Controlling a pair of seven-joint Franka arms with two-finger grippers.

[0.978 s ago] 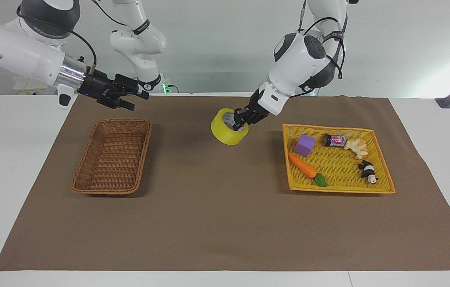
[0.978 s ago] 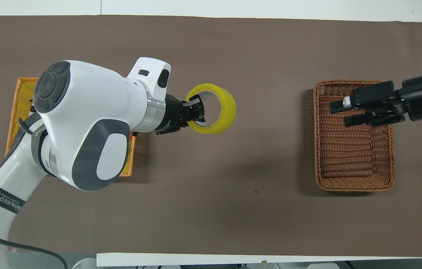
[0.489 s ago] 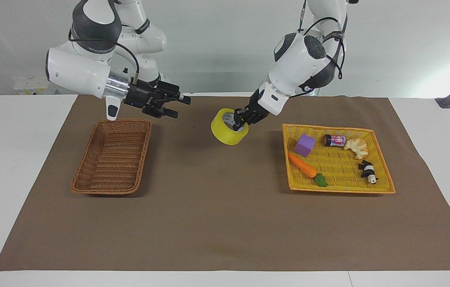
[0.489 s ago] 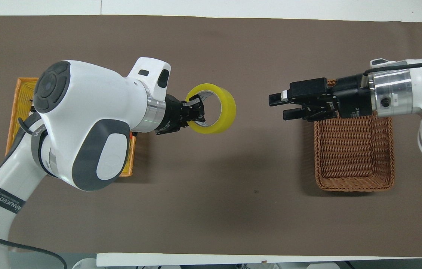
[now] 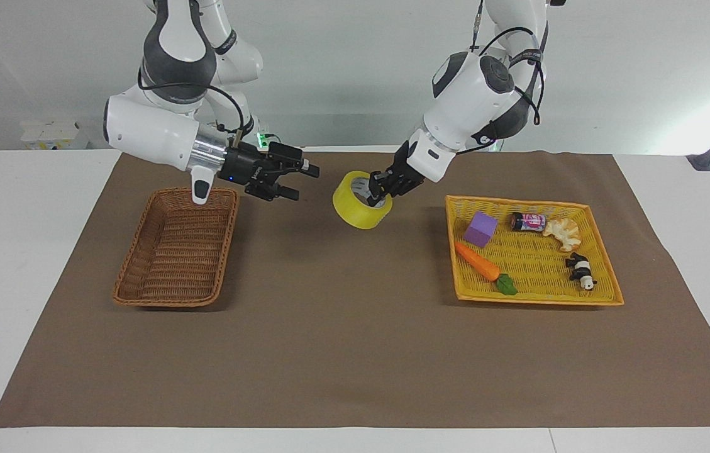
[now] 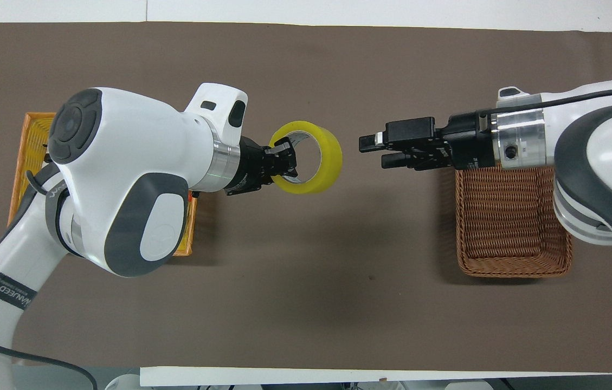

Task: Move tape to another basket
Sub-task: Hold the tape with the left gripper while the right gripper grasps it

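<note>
The yellow tape (image 5: pixel 360 207) (image 6: pixel 321 162) hangs tilted in the air above the brown mat, between the two baskets. My left gripper (image 5: pixel 378 192) (image 6: pixel 285 161) is shut on its rim, one finger inside the white core. My right gripper (image 5: pixel 302 180) (image 6: pixel 372 151) is open and level with the roll, a short gap away, pointing at it from the brown basket's end of the table. The dark brown wicker basket (image 5: pixel 173 246) (image 6: pixel 513 223) lies empty on the mat at the right arm's end, partly under the right wrist in the overhead view.
A flat yellow-orange basket (image 5: pixel 600 263) (image 6: pixel 28 141) at the left arm's end holds a purple cube (image 5: pixel 480 229), a carrot (image 5: pixel 479 262), a small can (image 5: pixel 529 221), a pale toy (image 5: pixel 562 231) and a panda figure (image 5: pixel 580 270). The brown mat (image 5: pixel 355 352) covers the table.
My right arm has swung from over the brown basket's end toward the middle, and its open gripper now sits close to the tape. The left arm and tape have not moved.
</note>
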